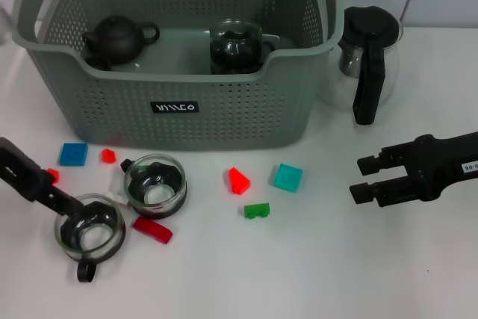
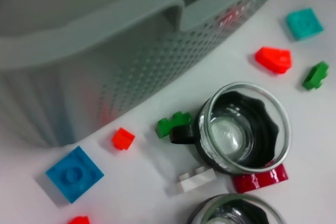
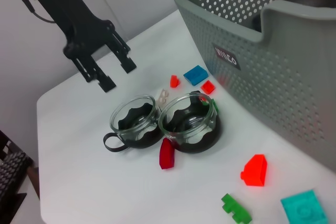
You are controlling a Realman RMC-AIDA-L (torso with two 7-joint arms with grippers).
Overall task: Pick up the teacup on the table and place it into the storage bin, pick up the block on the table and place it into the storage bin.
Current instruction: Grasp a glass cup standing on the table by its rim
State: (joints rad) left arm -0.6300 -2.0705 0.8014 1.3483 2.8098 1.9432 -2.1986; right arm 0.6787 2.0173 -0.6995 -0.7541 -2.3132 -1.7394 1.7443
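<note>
Left pincer (image 1: 66, 211) spread beside teacup (image 1: 91, 231) rim; right pincer (image 1: 366, 178) spread, over bare table (image 1: 373, 274).

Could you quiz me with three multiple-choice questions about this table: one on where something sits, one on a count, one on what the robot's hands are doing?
1. Where is the dark teapot?
A. in the storage bin
B. on the table
C. in a gripper

2. How many glass teacups stand on the table in front of the bin?
A. one
B. two
C. four

3. The left gripper is:
A. shut on a block
B. open, holding nothing
C. inside the bin

Answers: 1 A, it sits behind the bin's wall. 2 B, one teacup beside another teacup. 3 B, its fingers are spread above the table.
</note>
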